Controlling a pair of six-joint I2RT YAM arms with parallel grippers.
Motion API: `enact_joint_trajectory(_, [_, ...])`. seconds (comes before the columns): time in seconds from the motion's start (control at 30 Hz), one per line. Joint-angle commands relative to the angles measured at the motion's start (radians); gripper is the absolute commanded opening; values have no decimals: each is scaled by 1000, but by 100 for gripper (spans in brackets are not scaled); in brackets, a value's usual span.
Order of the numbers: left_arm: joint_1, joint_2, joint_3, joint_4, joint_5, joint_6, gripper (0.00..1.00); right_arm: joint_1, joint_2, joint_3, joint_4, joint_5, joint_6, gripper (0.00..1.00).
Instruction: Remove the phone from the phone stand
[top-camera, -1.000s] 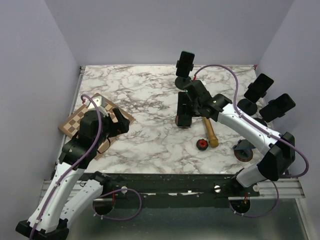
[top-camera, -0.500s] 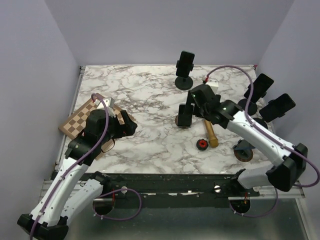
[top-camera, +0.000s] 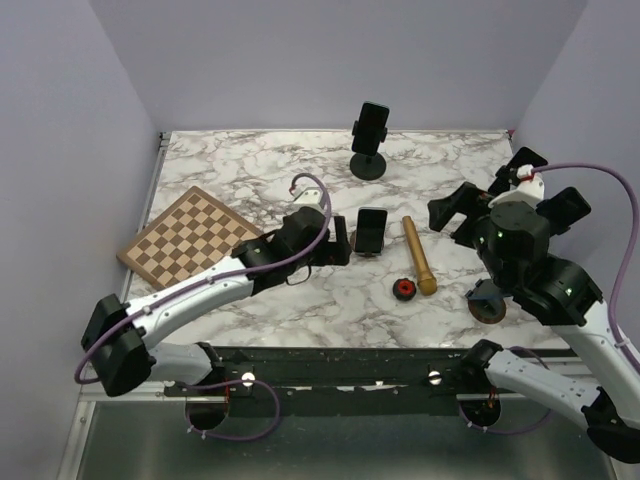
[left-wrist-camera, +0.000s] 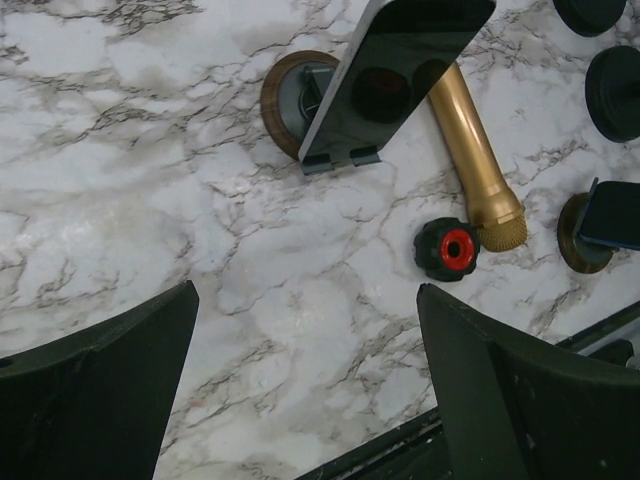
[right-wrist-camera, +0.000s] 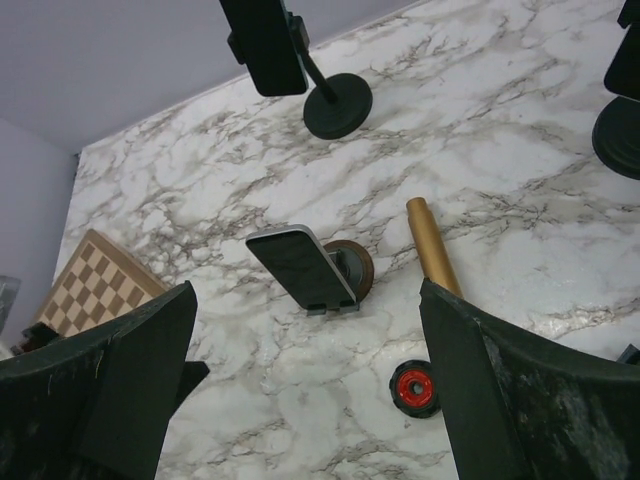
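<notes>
The phone on its phone stand sits just ahead of the spread left gripper; the right gripper, equally spread, grips nothing.

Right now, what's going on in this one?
The left tool, open, hovers just short of the phone, which leans in its phone stand. The right tool, also open, hangs off to the right with nothing in it. Nothing is gripped yet, so the phone is not yet removed.
</notes>
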Motion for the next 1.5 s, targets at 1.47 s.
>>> enact_joint_trajectory(1.47, [-200,684,398,350,-566,149,95,7,-216,-19,-66,-74,-203,100])
